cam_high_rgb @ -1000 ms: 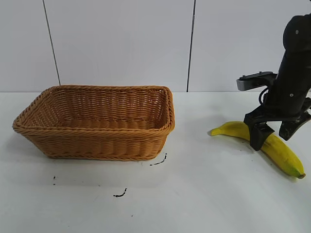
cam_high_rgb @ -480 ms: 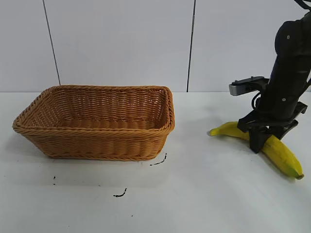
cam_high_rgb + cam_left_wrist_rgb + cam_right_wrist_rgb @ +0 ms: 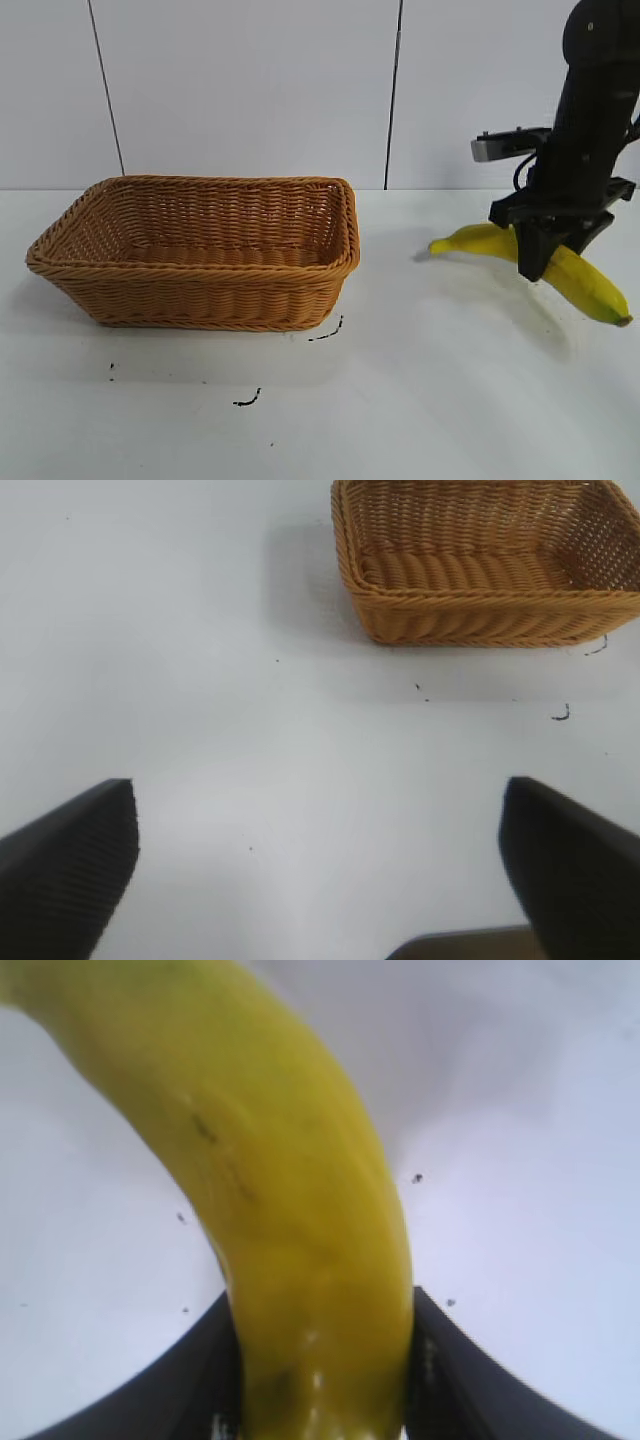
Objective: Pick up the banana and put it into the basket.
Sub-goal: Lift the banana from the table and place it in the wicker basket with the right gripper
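The yellow banana [image 3: 580,280] hangs a little above the white table at the right, gripped at its middle by my right gripper [image 3: 537,258], which is shut on it. In the right wrist view the banana [image 3: 290,1220] fills the space between the two dark fingers [image 3: 200,1370]. The tan woven basket [image 3: 200,250] sits on the table at the left, well apart from the banana. My left gripper [image 3: 318,865] is open and empty above the bare table; the basket [image 3: 480,560] shows far off in its view. The left arm is out of the exterior view.
The white table [image 3: 420,400] has a few small black marks [image 3: 248,399] in front of the basket. A white panelled wall stands behind. Open table lies between the basket and the banana.
My right gripper closed on the banana and lifted it off the table; the banana rose and shifted slightly up. The basket has not moved.
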